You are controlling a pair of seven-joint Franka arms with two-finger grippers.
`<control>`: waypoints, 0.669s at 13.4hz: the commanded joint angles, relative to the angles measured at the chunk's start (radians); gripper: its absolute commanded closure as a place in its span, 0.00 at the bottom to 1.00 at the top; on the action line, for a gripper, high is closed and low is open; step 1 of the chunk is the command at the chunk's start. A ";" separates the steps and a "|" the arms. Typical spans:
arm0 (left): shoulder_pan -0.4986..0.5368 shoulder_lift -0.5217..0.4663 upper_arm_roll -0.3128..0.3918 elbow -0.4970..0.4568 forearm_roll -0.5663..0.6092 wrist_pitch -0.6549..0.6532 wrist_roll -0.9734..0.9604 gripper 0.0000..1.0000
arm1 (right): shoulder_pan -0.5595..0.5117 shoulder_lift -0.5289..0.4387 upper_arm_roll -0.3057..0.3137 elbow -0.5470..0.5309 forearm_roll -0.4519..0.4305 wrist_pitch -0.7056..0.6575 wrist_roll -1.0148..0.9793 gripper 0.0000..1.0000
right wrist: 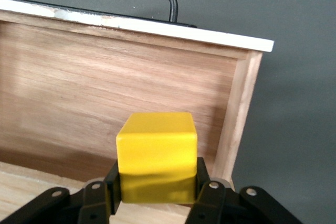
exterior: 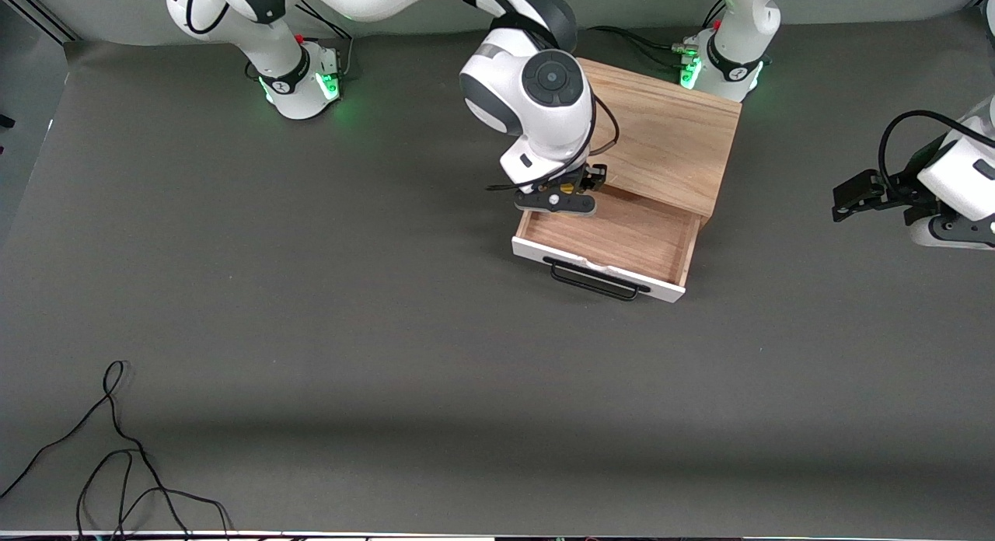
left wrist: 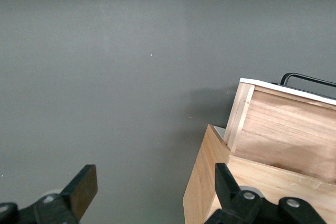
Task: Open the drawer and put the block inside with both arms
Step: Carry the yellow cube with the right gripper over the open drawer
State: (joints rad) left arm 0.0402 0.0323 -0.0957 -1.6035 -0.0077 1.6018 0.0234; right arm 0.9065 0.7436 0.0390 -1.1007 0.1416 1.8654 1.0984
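Observation:
The drawer (exterior: 614, 238) stands pulled out of the light oak box (exterior: 668, 129), showing its wood floor (right wrist: 79, 103), white front panel (right wrist: 131, 22) and black bar handle (exterior: 595, 280). My right gripper (exterior: 579, 187) hangs over the inner part of the open drawer, by the box's opening. It is shut on the block (right wrist: 157, 148), a yellow cube pinched on two sides by the fingers (right wrist: 205, 187) and held above the drawer floor. My left gripper (exterior: 855, 195) waits in the air over the table at the left arm's end, beside the box. It is open, with only bare mat between its fingers (left wrist: 79, 190).
In the left wrist view the box's corner (left wrist: 210, 182) and the drawer's side wall (left wrist: 283, 135) lie close to one finger. A loose black cable (exterior: 116, 448) lies on the grey mat near the front camera, at the right arm's end.

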 commanded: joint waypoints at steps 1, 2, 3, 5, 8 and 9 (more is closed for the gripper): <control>-0.066 0.000 0.045 0.005 0.005 0.010 0.013 0.00 | 0.023 0.058 -0.005 0.035 0.000 0.057 0.058 1.00; -0.097 0.003 0.072 0.008 0.005 0.012 0.013 0.00 | 0.022 0.069 -0.008 0.033 0.000 0.066 0.061 1.00; -0.112 0.003 0.086 0.008 0.005 0.012 0.015 0.00 | 0.019 0.074 -0.013 0.033 0.000 0.070 0.076 1.00; -0.106 0.003 0.088 0.008 0.005 0.012 0.016 0.00 | 0.009 0.074 -0.013 0.032 0.000 0.069 0.133 1.00; -0.105 0.001 0.087 0.010 0.005 0.004 0.016 0.00 | 0.002 0.074 -0.025 0.024 0.003 0.067 0.173 1.00; -0.105 0.000 0.087 0.010 0.005 0.003 0.015 0.00 | 0.002 0.077 -0.025 0.024 0.003 0.069 0.199 1.00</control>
State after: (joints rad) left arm -0.0461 0.0335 -0.0259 -1.6022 -0.0076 1.6062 0.0238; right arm 0.9066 0.8105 0.0199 -1.0999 0.1415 1.9400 1.2414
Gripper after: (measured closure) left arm 0.000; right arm 0.449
